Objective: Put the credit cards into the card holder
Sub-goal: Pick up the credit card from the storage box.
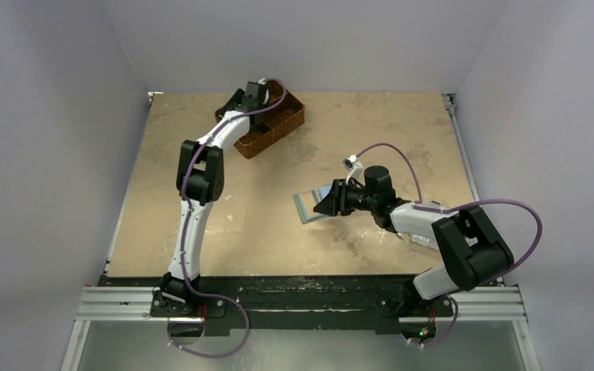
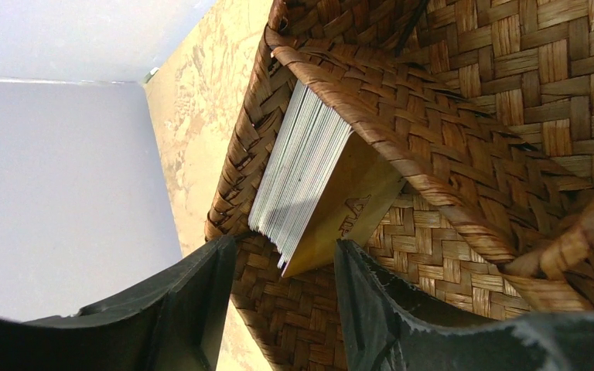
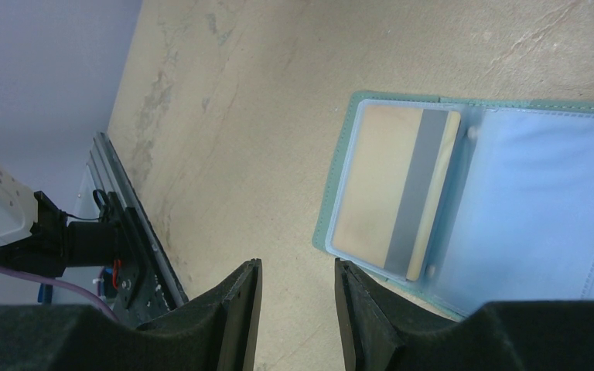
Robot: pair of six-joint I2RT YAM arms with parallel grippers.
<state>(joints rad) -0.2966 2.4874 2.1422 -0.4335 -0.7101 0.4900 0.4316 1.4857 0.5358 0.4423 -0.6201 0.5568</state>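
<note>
**Left gripper poised over the card stack, right gripper beside the open holder**

At the far left of the table (image 1: pixel 371 131) sits a brown wicker basket (image 1: pixel 278 127), and the left arm reaches out over its far end. In the left wrist view, a thick stack of credit cards (image 2: pixel 302 166) stands on edge inside one compartment, packed between the outer woven wall and a woven partition. A yellowish card faces outward on the stack. Which compartment this is cannot be told. The left gripper (image 2: pixel 285 259) has its jaws spread. The stack's lower corner lies in the gap between the fingertips and touches neither, so nothing is gripped.

Right of centre, the card holder (image 1: pixel 307 206) lies open and flat on the table, well apart from the basket. Its teal border frames clear plastic sleeves. One tan card with a grey stripe (image 3: pixel 387 185) already sits in the end sleeve, and the sleeve next to it looks pale blue.

The right gripper (image 3: pixel 295 297) points left towards the holder, close to its edge. Its jaws are parted by a narrow gap and hold nothing, with only bare tabletop visible between them.
</note>
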